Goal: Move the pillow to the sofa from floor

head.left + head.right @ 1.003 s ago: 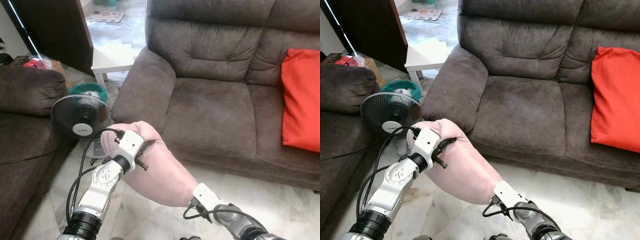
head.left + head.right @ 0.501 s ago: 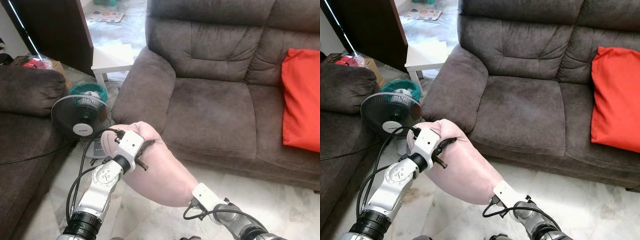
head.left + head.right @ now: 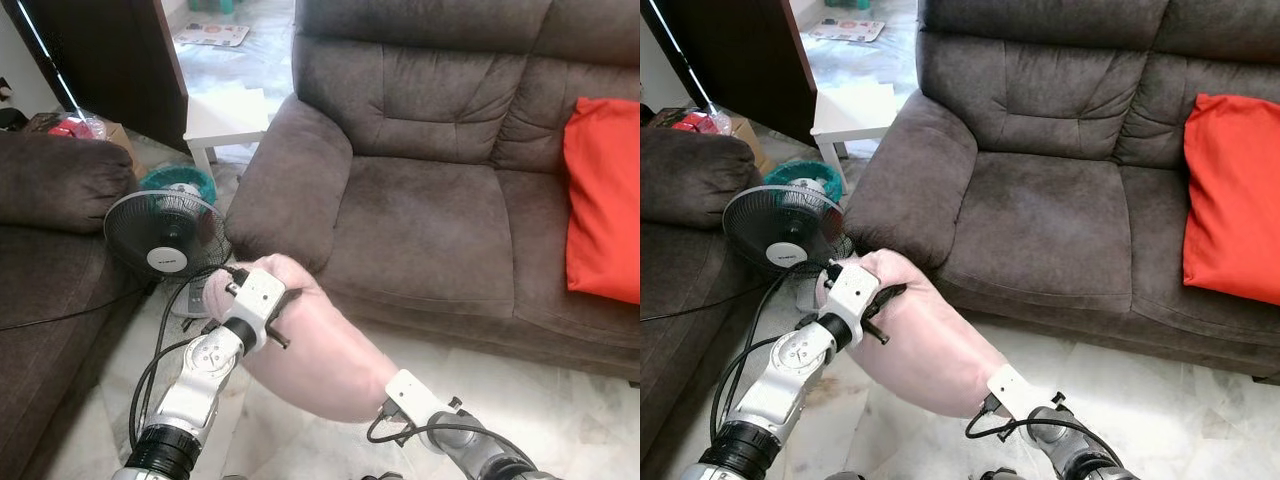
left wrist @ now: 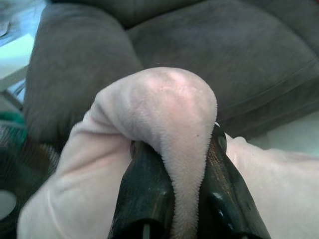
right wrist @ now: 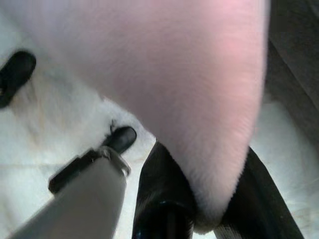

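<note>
A soft pink pillow [image 3: 320, 345] hangs in the air above the floor, held between both arms in front of the brown sofa [image 3: 420, 215]. My left gripper [image 3: 275, 305] is shut on the pillow's upper left end; its fingers [image 4: 149, 194] pinch a fold of pink plush [image 4: 174, 119]. My right gripper [image 5: 199, 209] is shut on the pillow's lower right corner [image 3: 375, 395], close to my body. The sofa seat lies just beyond the pillow.
A red cushion [image 3: 600, 200] leans on the sofa's right side. A black fan [image 3: 165, 245] stands on the floor at the left, beside a second brown sofa [image 3: 50, 250]. A white side table [image 3: 225, 120] sits behind the sofa arm. Pale marble floor [image 3: 560, 400] lies before the sofa.
The pillow and my left gripper have dropped slightly and moved a little toward me. The grips are unchanged.
</note>
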Tool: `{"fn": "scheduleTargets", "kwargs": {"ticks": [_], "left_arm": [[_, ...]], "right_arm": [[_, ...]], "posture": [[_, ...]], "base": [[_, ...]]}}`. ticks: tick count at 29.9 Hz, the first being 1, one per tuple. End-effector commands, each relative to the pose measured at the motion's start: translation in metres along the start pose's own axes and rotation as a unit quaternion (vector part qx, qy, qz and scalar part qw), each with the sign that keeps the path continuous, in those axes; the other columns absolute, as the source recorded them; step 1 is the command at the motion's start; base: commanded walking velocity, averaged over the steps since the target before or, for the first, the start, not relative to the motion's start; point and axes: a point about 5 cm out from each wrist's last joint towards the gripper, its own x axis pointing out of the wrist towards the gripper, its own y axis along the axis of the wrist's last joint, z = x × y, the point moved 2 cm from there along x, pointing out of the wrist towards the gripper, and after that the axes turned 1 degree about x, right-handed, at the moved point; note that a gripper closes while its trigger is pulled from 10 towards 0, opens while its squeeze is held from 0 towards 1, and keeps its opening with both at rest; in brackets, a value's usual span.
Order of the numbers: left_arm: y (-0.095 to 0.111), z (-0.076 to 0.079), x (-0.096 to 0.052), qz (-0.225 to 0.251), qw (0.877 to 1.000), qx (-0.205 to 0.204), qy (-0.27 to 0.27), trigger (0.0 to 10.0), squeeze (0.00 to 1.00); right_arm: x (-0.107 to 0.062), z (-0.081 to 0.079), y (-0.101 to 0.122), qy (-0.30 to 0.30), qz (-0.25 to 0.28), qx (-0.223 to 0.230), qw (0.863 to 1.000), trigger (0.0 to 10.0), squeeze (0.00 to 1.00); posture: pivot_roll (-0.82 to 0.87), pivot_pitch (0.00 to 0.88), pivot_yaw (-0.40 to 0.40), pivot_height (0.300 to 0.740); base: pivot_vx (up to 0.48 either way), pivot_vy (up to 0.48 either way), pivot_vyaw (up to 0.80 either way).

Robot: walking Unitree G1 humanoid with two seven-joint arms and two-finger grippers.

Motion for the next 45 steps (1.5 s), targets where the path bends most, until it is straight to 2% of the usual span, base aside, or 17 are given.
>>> {"fn": "scheduleTargets", "kwargs": {"ticks": [1, 2, 4, 5, 6, 7, 10, 12, 13, 15, 16, 17, 20, 24, 30, 34, 45], "left_arm": [[0.004, -0.007, 0.002, 0.01, 1.0, 0.014, 0.026, 10.0, 0.0], [0.004, -0.007, 0.002, 0.01, 1.0, 0.014, 0.026, 10.0, 0.0], [-0.007, -0.009, -0.001, -0.009, 0.999, 0.008, 0.044, 10.0, 0.0], [-0.007, -0.009, -0.001, -0.009, 0.999, 0.008, 0.044, 10.0, 0.0], [-0.012, -0.01, -0.002, -0.017, 0.998, 0.007, 0.056, 10.0, 0.0], [-0.012, -0.011, -0.003, -0.018, 0.998, 0.009, 0.065, 10.0, 0.0], [-0.014, -0.012, -0.003, -0.015, 0.996, 0.003, 0.085, 10.0, 0.0], [-0.012, -0.014, -0.004, -0.008, 0.994, -0.002, 0.109, 10.0, 0.0], [-0.009, -0.016, -0.004, 0.001, 0.992, -0.008, 0.124, 10.0, 0.0], [0.002, -0.019, -0.005, 0.033, 0.987, -0.023, 0.157, 10.0, 0.0], [0.002, -0.019, -0.005, 0.033, 0.987, -0.023, 0.157, 10.0, 0.0], [0.004, -0.02, -0.005, 0.039, 0.986, -0.025, 0.162, 10.0, 0.0], [0.016, -0.019, -0.006, 0.072, 0.981, -0.031, 0.176, 10.0, 0.0], [0.037, -0.022, -0.005, 0.118, 0.973, -0.035, 0.195, 10.0, 0.0], [0.049, -0.027, -0.005, 0.141, 0.967, -0.042, 0.209, 10.0, 0.0], [0.05, -0.022, -0.006, 0.146, 0.968, -0.041, 0.201, 10.0, 0.0], [0.045, -0.02, -0.005, 0.136, 0.97, -0.047, 0.198, 10.0, 0.0]], "right_arm": [[-0.001, 0.008, 0.02, -0.014, 0.072, 0.1, 0.992, 0.0, 0.0], [-0.001, 0.008, 0.02, -0.014, 0.072, 0.1, 0.992, 0.0, 0.0], [-0.004, 0.02, 0.031, -0.034, 0.12, 0.17, 0.978, 0.0, 0.0], [-0.004, 0.02, 0.031, -0.034, 0.12, 0.17, 0.978, 0.0, 0.0], [-0.007, 0.031, 0.03, -0.052, 0.131, 0.182, 0.973, 3.6, 0.0], [-0.008, 0.035, 0.029, -0.061, 0.135, 0.177, 0.973, 10.0, 0.0], [-0.011, 0.041, 0.031, -0.077, 0.152, 0.173, 0.97, 10.0, 0.0], [-0.014, 0.046, 0.04, -0.087, 0.183, 0.183, 0.962, 10.0, 0.0], [-0.016, 0.048, 0.05, -0.089, 0.217, 0.202, 0.951, 10.0, 0.0], [-0.027, 0.053, 0.08, -0.083, 0.318, 0.257, 0.909, 10.0, 0.0], [-0.027, 0.053, 0.08, -0.083, 0.318, 0.257, 0.909, 10.0, 0.0], [-0.028, 0.054, 0.084, -0.081, 0.333, 0.265, 0.901, 10.0, 0.0], [-0.037, 0.057, 0.102, -0.087, 0.385, 0.297, 0.87, 10.0, 0.0], [-0.066, 0.059, 0.131, -0.113, 0.463, 0.289, 0.83, 10.0, 0.0], [-0.071, 0.051, 0.128, -0.109, 0.479, 0.295, 0.82, 10.0, 0.0], [-0.072, 0.045, 0.127, -0.109, 0.476, 0.307, 0.817, 10.0, 0.0], [-0.074, 0.053, 0.127, -0.118, 0.467, 0.305, 0.822, 10.0, 0.0]], "posture": [[0.15, 0.052, -0.02, 0.74], [0.15, 0.052, -0.02, 0.74], [0.14, 0.049, -0.021, 0.74], [0.14, 0.049, -0.021, 0.74], [0.14, 0.048, -0.021, 0.74], [0.14, 0.045, -0.021, 0.74], [0.14, 0.04, -0.022, 0.74], [0.13, 0.035, -0.024, 0.74], [0.13, 0.031, -0.027, 0.74], [0.13, 0.023, -0.03, 0.74], [0.13, 0.023, -0.03, 0.74], [0.13, 0.023, -0.03, 0.74], [0.14, 0.007, -0.029, 0.74], [0.13, 0.0, -0.026, 0.74], [0.13, 0.0, -0.017, 0.74], [0.13, 0.0, -0.015, 0.74], [0.12, 0.0, -0.019, 0.74]], "base": [[0.0, 0.0, 0.0], [0.0, 0.0, 0.0], [0.0, 0.0, 0.0], [0.0, 0.0, 0.0], [0.0, 0.0, 0.0], [0.0, 0.0, 0.0], [0.0, 0.0, 0.0], [0.0, 0.0, 0.0], [0.0, 0.0, 0.0], [0.0, 0.0, 0.0], [0.0, 0.0, 0.0], [0.0, 0.0, 0.0], [0.0, 0.0, 0.0], [0.0, 0.0, 0.0], [0.0, 0.0, 0.0], [0.0, 0.0, 0.0], [0.0, 0.0, 0.0]]}}
